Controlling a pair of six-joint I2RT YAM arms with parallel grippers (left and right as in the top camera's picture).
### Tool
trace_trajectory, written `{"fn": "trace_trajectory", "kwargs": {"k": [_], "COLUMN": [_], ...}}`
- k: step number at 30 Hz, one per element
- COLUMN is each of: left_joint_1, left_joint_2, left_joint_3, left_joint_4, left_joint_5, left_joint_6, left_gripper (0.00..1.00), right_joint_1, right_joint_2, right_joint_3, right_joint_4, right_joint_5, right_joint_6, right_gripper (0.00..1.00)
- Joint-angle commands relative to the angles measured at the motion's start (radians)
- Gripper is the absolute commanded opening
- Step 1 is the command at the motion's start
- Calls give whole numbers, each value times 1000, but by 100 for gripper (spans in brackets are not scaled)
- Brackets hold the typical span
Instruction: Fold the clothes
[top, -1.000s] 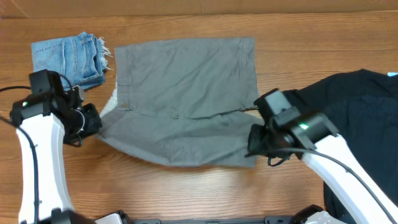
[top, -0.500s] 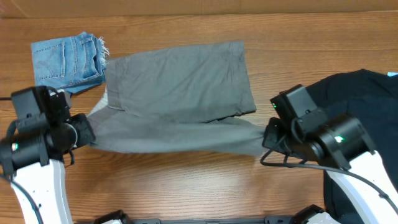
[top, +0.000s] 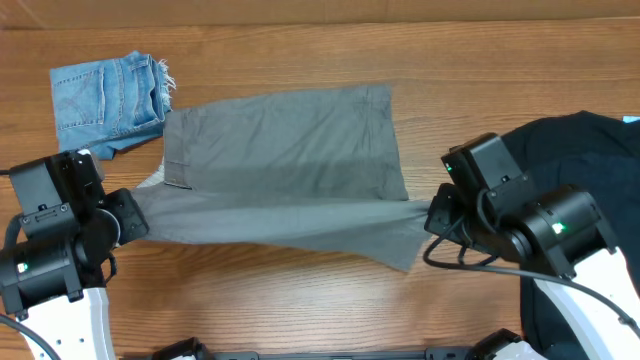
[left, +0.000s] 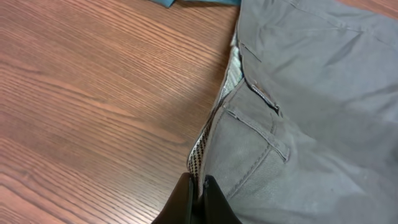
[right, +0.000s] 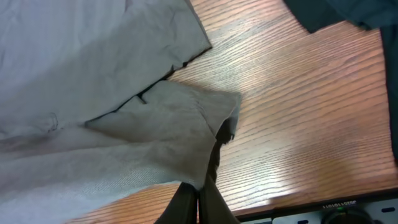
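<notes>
The clothes, grey-khaki shorts (top: 285, 160), lie across the middle of the table, with the near layer lifted and stretched taut between both arms. My left gripper (top: 128, 218) is shut on the waistband edge at the left; in the left wrist view the jaws (left: 198, 190) pinch the patterned lining next to a belt loop. My right gripper (top: 432, 213) is shut on the leg hem at the right; the right wrist view shows the hem corner (right: 214, 134) rising from the closed fingers (right: 200, 193). The far half of the shorts rests flat on the wood.
Small frayed light-blue denim shorts (top: 105, 95) lie at the far left, touching the grey shorts' corner. A black T-shirt (top: 575, 170) is heaped at the right, partly under the right arm. A cardboard edge (top: 300, 10) runs along the back.
Both grippers have pulled up and apart, lifting and stretching the near layer taut. The shorts slid nearer and skewed; the near corner of the waistband end has been lifted higher.
</notes>
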Motion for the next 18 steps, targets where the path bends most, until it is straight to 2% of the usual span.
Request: {"fn": "trace_trajectory", "kwargs": {"k": [1, 7, 9, 12, 14, 15, 18], "left_joint_1": [-2, 1, 9, 24, 27, 27, 26], "left_joint_2": [36, 102, 111, 115, 119, 121, 127], "left_joint_3": [7, 7, 7, 7, 7, 7, 7], "left_joint_4": [10, -27, -23, -2, 2, 2, 0], "left_joint_5": [-78, -209, -245, -248, -246, -244, -227], "left_joint_6": [-16, -74, -106, -111, -111, -111, -109], "left_gripper": [4, 4, 7, 8, 9, 9, 15], "right_joint_1": [11, 72, 89, 93, 89, 82, 49], "right_joint_2": [45, 109, 114, 114, 114, 114, 117], "right_joint_3": [-57, -184, -192, -199, -216, -229, -285], "right_joint_4": [0, -8, -29, -61, -47, -21, 100], "right_joint_5": [-45, -137, -151, -115, -67, -56, -69], "right_joint_6": [10, -21, -55, -61, -60, -61, -61], "right_gripper": [4, 5, 15, 52, 68, 71, 72]}}
